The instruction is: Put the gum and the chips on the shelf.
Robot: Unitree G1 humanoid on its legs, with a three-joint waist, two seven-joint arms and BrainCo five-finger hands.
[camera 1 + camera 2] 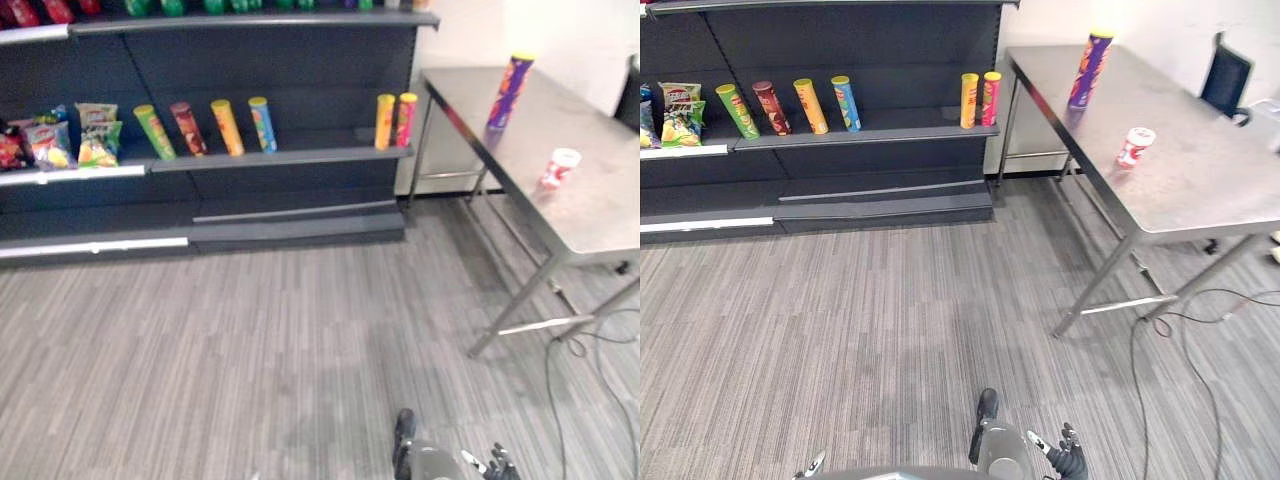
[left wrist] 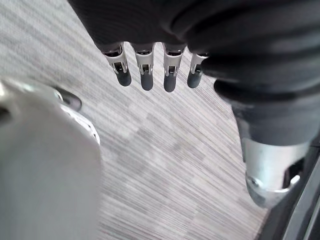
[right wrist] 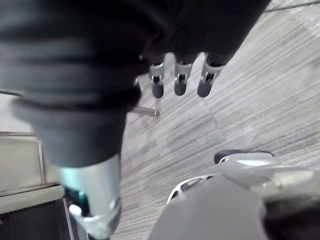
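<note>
Hanging left hand (image 2: pixel 144 70): fingers loosely straight above the grey carpet (image 1: pixel 860 320), holding nothing.
Right hand (image 3: pixel 180 80): relaxed and empty too, fingertips toward the carpet.
Chips (image 1: pixel 1089 70): purple can upright on the steel table (image 1: pixel 1200 190), well ahead of the right hand and off to its outer side.
Gum (image 1: pixel 1134 147): red-and-white tub on the same table, nearer the right hand than the chips, apart from them.
Shelf (image 1: pixel 870 132): well ahead of the left hand, carrying a row of cans (image 1: pixel 805 105) and snack bags (image 1: pixel 678 112).
</note>
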